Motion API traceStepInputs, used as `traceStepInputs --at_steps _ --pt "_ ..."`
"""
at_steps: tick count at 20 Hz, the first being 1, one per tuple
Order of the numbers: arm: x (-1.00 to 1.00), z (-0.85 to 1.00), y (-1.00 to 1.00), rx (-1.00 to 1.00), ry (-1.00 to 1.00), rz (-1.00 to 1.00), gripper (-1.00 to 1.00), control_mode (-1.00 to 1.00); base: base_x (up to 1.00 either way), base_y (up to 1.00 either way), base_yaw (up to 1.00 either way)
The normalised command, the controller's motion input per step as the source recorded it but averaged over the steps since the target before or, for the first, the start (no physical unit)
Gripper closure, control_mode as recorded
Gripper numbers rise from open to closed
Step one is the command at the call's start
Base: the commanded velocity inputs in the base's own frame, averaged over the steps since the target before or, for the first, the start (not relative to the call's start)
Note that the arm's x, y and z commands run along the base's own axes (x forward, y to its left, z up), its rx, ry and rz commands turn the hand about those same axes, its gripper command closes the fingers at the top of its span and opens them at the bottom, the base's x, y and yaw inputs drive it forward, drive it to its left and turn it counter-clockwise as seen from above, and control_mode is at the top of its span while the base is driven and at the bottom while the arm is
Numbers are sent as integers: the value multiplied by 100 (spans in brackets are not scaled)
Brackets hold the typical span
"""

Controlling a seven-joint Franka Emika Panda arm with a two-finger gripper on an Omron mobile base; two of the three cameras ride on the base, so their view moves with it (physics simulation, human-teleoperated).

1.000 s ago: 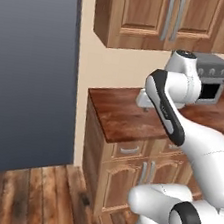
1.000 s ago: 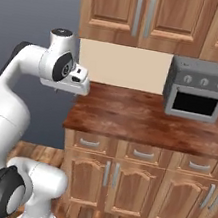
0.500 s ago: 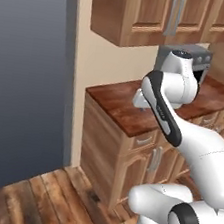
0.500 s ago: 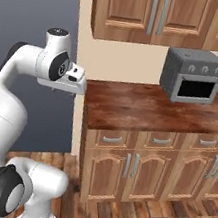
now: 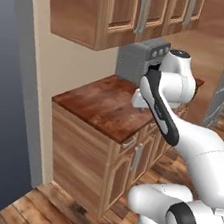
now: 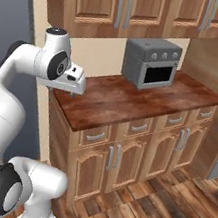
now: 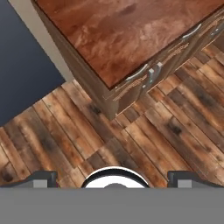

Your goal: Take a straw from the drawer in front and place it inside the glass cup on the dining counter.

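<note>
While the arm is standing raised over the table (image 6: pixel 127 101), the pincer (image 7: pixel 113 177) is hanging spread wide w/ nothing between its tips. Drawers (image 6: pixel 95 137) are sitting shut just under the tabletop, toaster oven (image 6: pixel 150 62) resting at its back.

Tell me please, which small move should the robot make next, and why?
Probably bring the base square to the cabinet and lower the open gripper toward a drawer. All drawers under the counter top look closed, the gripper holds nothing, and it hangs high beside the counter's end, looking down at the wooden floor.
</note>
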Motion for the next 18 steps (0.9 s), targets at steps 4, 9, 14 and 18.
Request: traceStepInputs --at_steps 4,9,14,18 --pt "0 0 0 0 0 0 -100 100 7 51 -52" --pt "0 0 0 0 0 0 -100 100 0 47 -32" --pt "-11 -34 -4 14 0 -2 -100 -100 -3 2 -6" --pt "-25 -100 -27 43 8 -19 -100 -100 0 0 0"
